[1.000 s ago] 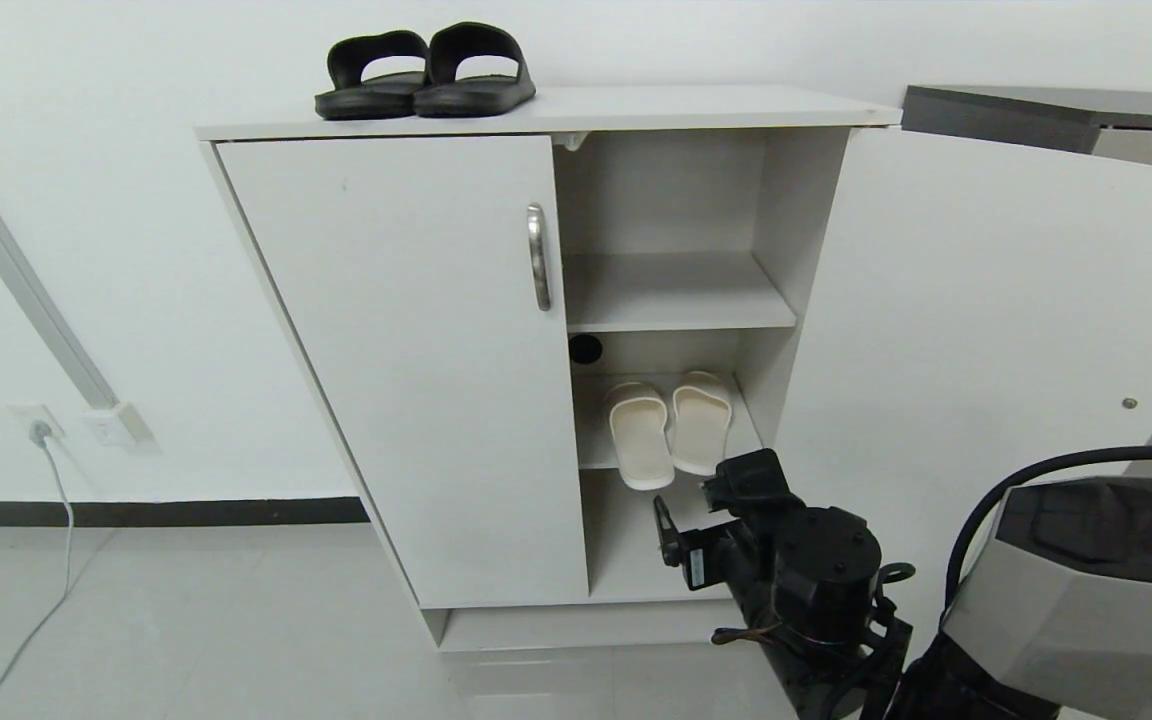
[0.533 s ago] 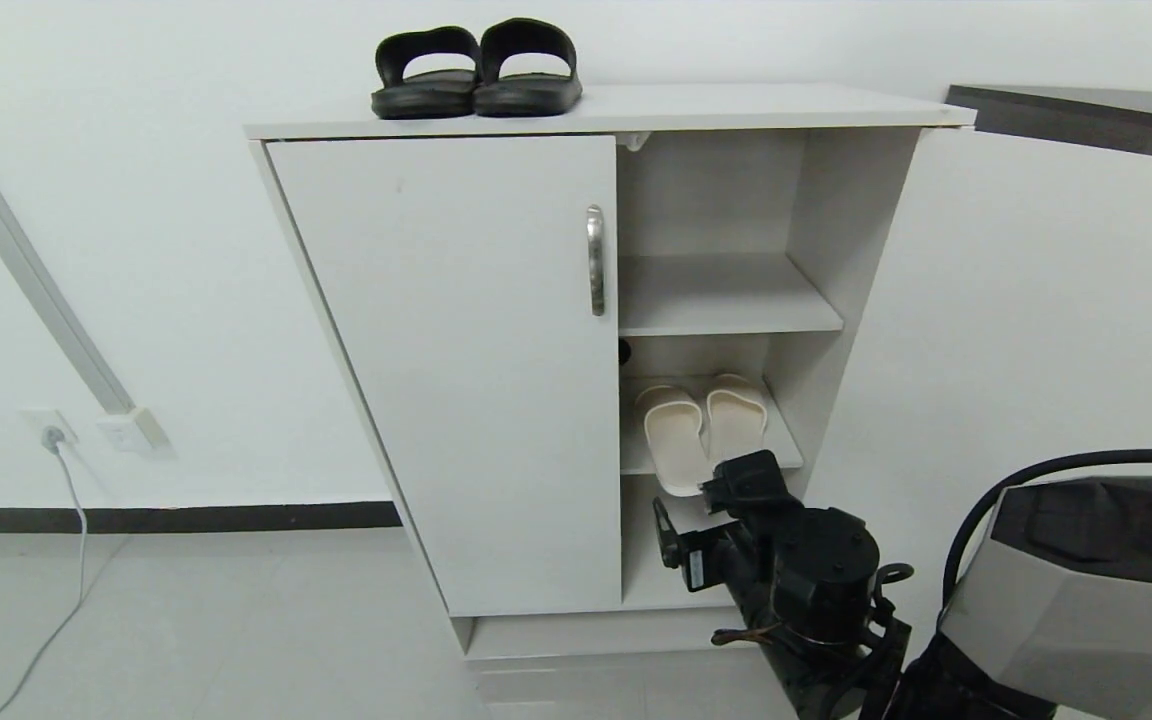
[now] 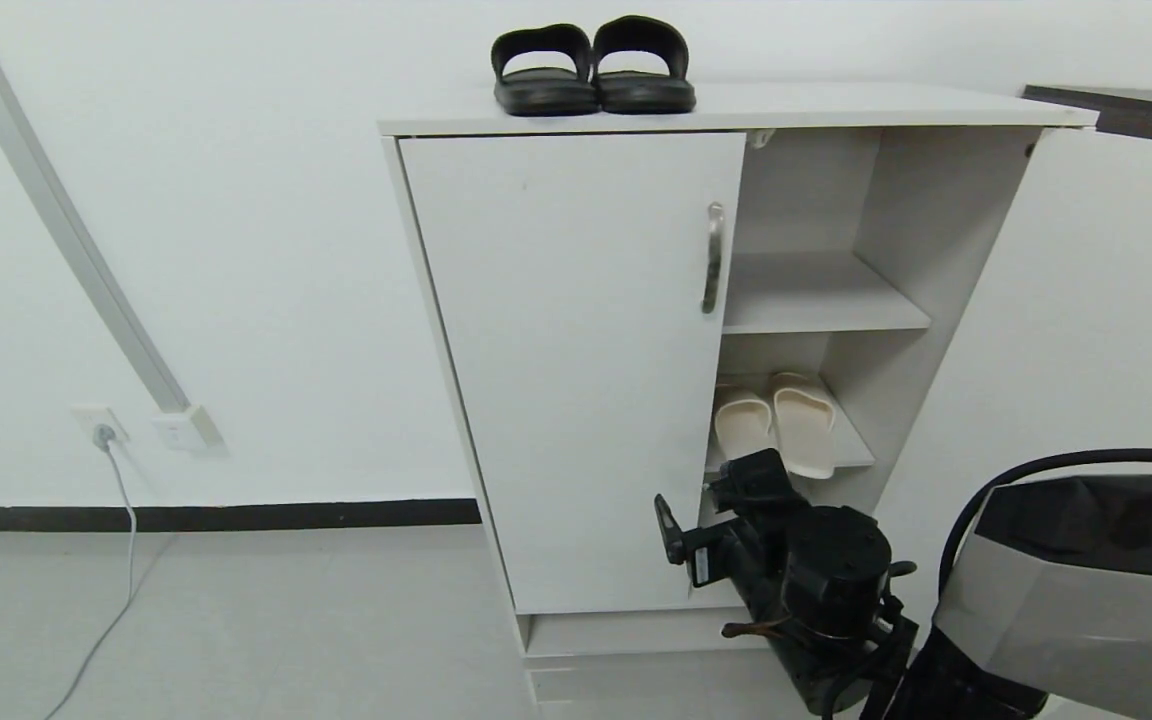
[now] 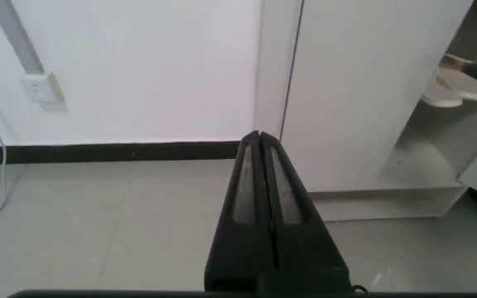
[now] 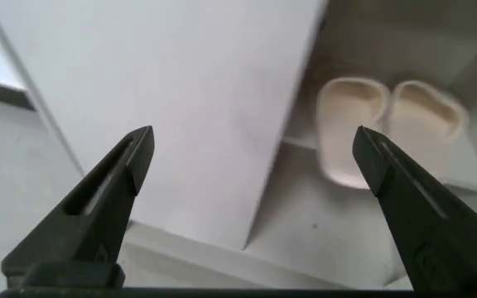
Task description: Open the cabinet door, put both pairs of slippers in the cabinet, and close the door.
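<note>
Two black slippers (image 3: 593, 68) sit on top of the cabinet (image 3: 576, 380) in the head view. Its right door (image 3: 1086, 320) stands open, and cream slippers (image 3: 776, 428) lie on the middle shelf (image 3: 854, 460). The right end effector (image 3: 708, 508) hangs low before that opening.

Left wrist view: the left end effector (image 4: 259, 157) is pressed together, empty, above the floor (image 4: 98, 223).

Right wrist view: fingers (image 5: 98, 199) spread wide, empty, facing the cream slippers.
</note>
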Motion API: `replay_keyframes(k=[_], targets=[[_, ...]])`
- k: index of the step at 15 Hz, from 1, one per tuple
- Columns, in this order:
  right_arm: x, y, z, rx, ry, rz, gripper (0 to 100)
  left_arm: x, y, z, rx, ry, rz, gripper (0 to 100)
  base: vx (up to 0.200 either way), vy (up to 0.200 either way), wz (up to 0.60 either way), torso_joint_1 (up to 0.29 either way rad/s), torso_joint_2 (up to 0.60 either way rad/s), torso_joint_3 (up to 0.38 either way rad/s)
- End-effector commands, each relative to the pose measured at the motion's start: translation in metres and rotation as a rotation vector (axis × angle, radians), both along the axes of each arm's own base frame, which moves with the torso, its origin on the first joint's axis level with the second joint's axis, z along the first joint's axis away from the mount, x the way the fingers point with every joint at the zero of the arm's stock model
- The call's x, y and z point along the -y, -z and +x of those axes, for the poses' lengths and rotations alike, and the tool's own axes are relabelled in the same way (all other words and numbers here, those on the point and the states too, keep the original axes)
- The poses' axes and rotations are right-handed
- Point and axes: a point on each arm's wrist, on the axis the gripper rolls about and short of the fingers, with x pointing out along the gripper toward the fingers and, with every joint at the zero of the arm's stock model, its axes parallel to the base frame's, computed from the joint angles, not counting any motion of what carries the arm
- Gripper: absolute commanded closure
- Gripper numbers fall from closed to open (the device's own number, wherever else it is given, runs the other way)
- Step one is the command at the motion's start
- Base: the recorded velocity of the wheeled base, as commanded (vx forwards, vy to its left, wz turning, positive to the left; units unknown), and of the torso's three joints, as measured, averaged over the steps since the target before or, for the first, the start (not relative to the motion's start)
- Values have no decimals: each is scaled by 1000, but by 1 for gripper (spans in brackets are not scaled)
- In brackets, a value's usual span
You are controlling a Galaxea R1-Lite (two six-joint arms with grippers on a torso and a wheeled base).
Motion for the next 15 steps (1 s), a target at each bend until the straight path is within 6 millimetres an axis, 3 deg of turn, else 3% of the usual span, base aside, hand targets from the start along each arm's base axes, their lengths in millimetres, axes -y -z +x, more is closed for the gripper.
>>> replay_keyframes(k=[1,2,15], targets=[[2,0,-3,-22,-24,-20,0,0,0,0,-1,-2,-1,100,0,200,0,12,-2,2],[2,-1,-3,-21,-30,-15,0,0,0,0,-1,-2,-1,100,0,200,0,2,12,2],[1,3,-5,-14,-41,-14,0,0,0,0,-1,-2,-1,100,0,0,0,0,0,0]])
